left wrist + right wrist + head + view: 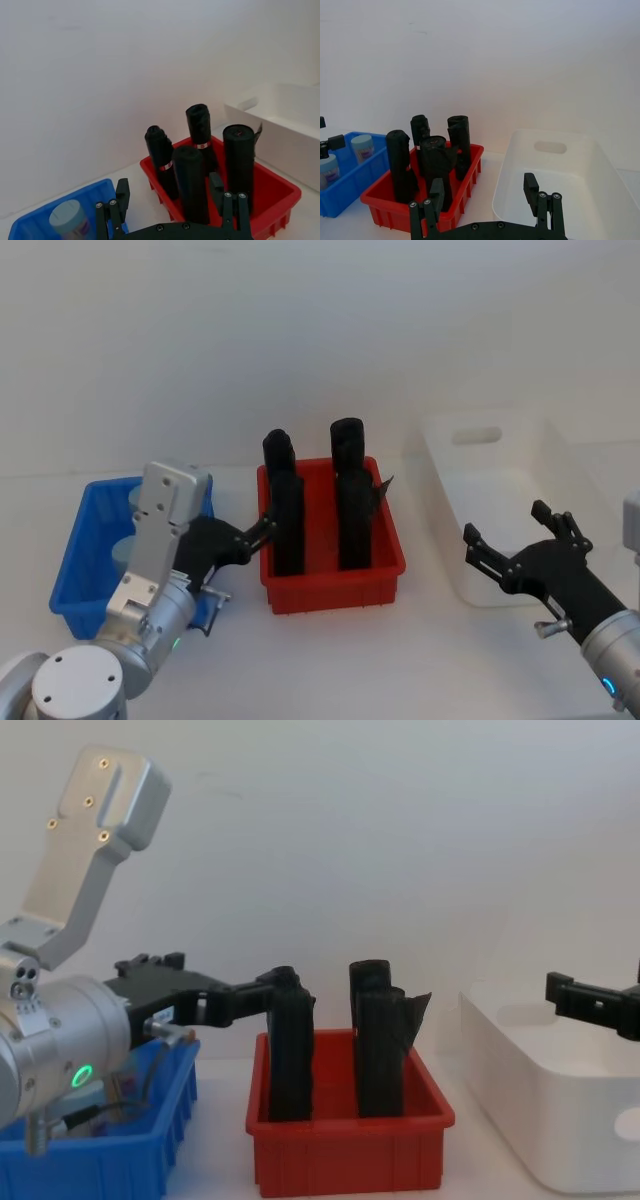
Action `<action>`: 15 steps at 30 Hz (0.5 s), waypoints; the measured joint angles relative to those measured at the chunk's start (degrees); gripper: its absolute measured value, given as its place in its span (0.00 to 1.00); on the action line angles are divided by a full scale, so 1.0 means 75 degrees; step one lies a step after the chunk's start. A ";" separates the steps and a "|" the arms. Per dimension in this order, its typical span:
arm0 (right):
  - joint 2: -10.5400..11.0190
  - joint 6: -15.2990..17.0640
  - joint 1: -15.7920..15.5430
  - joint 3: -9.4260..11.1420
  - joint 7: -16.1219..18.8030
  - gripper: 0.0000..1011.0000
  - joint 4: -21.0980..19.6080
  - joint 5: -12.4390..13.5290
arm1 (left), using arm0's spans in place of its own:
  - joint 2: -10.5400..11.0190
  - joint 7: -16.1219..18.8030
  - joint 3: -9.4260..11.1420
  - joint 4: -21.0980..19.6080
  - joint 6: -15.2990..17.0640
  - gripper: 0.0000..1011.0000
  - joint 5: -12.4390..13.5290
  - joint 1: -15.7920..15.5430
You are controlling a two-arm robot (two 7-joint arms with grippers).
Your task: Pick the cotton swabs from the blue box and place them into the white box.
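The blue box stands at the left and holds cotton swabs jars with pale blue lids; one jar shows close by in the left wrist view. My left gripper hovers open over the blue box's right end, beside the red bin, with nothing between its fingers. At the right sits the white box; its visible inside shows nothing in it. My right gripper hangs open over its front part, holding nothing.
A red bin with several tall black rolls standing upright sits between the blue box and the white box. The rolls rise well above the bin rims. A white wall stands close behind all the boxes.
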 joint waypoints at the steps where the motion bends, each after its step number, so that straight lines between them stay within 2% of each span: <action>1: 0.0000 0.0000 0.0000 0.0000 0.0000 0.99 0.0000 0.0000 | 0.0000 0.0027 -0.0020 0.0030 0.0055 0.99 -0.0045 -0.0012; 15: 0.0000 0.0000 0.0000 0.0000 0.0000 0.99 0.0000 0.0000 | 0.0049 0.0258 -0.0454 0.0801 0.0632 0.99 -0.0529 -0.0328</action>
